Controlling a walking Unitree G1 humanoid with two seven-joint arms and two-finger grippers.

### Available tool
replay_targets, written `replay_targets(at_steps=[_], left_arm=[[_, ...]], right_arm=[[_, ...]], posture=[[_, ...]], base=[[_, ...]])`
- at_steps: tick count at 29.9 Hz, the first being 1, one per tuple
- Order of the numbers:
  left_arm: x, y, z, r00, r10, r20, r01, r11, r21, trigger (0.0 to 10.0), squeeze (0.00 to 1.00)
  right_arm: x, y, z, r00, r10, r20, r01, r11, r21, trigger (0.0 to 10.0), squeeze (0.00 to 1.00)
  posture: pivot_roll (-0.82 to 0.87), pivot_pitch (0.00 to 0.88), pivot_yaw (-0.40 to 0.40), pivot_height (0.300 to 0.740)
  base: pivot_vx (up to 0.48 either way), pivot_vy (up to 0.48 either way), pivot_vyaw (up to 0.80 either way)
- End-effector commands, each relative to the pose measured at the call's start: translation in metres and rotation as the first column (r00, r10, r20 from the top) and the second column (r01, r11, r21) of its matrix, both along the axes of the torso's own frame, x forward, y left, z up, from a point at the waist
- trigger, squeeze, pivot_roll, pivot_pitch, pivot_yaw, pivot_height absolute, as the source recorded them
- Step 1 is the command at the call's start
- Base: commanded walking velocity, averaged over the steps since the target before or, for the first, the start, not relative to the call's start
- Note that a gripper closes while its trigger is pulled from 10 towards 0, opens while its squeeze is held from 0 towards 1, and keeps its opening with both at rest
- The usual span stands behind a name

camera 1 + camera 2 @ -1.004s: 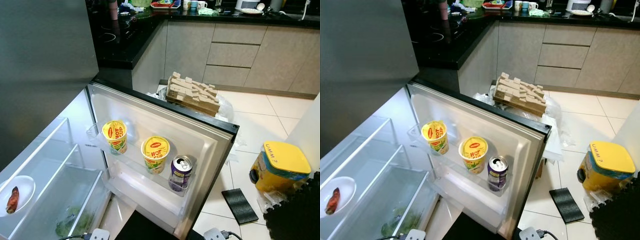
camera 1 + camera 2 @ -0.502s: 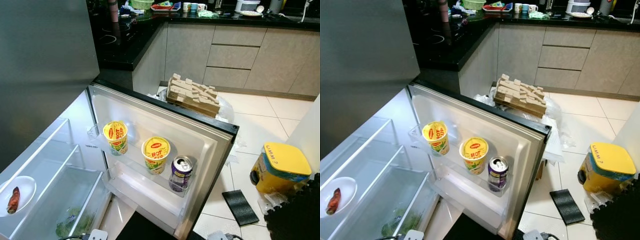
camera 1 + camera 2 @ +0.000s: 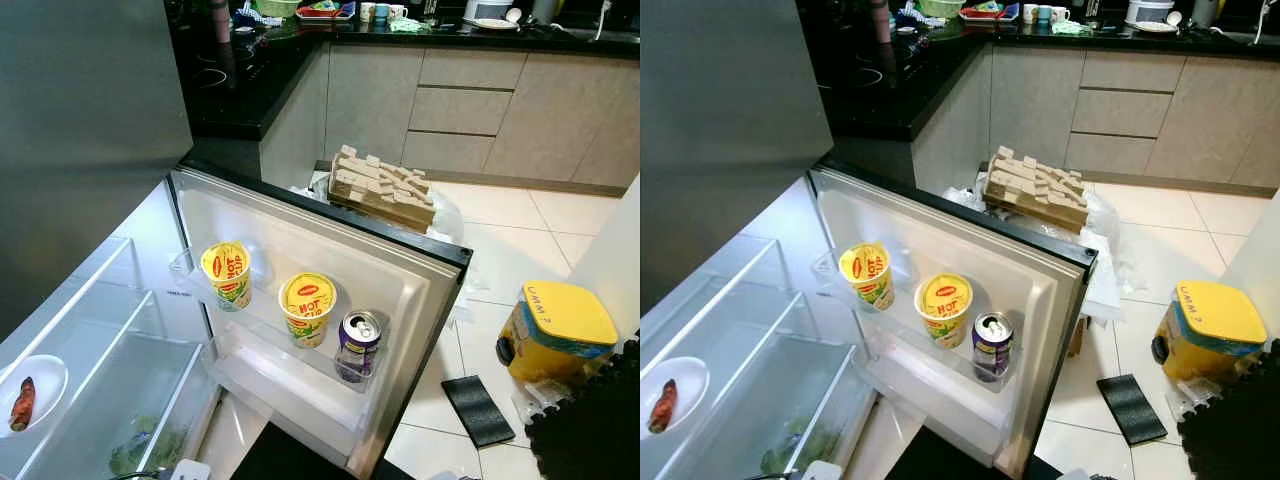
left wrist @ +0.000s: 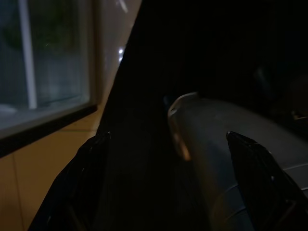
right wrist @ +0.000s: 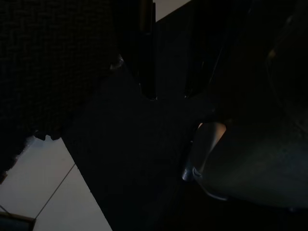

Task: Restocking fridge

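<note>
- Two noodle cups [image 3: 228, 275] and a can [image 3: 358, 345] are sitting in the open fridge door [image 3: 400, 300].
- Both grippers are hanging in the dark; I cannot tell how their fingers are set.

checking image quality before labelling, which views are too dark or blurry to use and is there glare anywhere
Left and right eye views: sharp and evenly lit, with bright light washing over the white fridge door and soft reflections on the floor tiles; the noodle cups and can read clearly. Left wrist view: very dark and soft, the left hand showing as dim shapes. Right wrist view: equally dark, the right hand barely made out.
</note>
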State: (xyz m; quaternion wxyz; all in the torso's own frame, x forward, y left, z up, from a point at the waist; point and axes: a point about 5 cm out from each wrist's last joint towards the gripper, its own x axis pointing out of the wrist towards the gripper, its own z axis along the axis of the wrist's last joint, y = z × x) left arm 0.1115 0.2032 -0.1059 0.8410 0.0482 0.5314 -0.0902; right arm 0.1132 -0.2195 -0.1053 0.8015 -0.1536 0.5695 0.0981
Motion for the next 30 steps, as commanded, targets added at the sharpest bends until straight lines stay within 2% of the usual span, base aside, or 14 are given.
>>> replay_targets(at_steps=[1, 8, 21, 30], left_arm=[[-0.008, -0.002, -0.003, 0.999, 0.012, -0.036, -0.013, 1.0, -0.007, 10.0, 0.0], [-0.007, -0.01, -0.004, 0.999, -0.005, -0.034, 0.004, 1.0, -0.022, 10.0, 0.0], [-0.02, -0.006, -0.007, 0.998, -0.002, -0.069, 0.001, 1.0, -0.01, 10.0, 0.0], [-0.02, -0.008, -0.007, 0.998, 0.001, -0.067, -0.002, 1.0, -0.016, 10.0, 0.0]], right_arm=[[0.001, 0.004, -0.001, 1.0, -0.027, 0.005, 0.027, 1.0, 0.013, 10.0, 0.0], [-0.005, 0.011, -0.004, 1.0, -0.008, -0.013, 0.008, 1.0, 0.027, 10.0, 0.0], [-0.009, 0.005, -0.003, 1.0, -0.003, -0.021, 0.003, 1.0, 0.012, 10.0, 0.0], [-0.008, 0.004, -0.003, 1.0, -0.004, -0.02, 0.004, 1.0, 0.009, 10.0, 0.0]], posture=[[-0.02, 0.0, 0.005, 0.74], [-0.02, 0.0, 0.006, 0.74], [-0.01, 0.0, -0.004, 0.74], [-0.02, 0.0, -0.005, 0.74]], base=[[0.0, 0.0, 0.0], [0.0, 0.0, 0.0], [0.0, 0.0, 0.0], [0.0, 0.0, 0.0]])
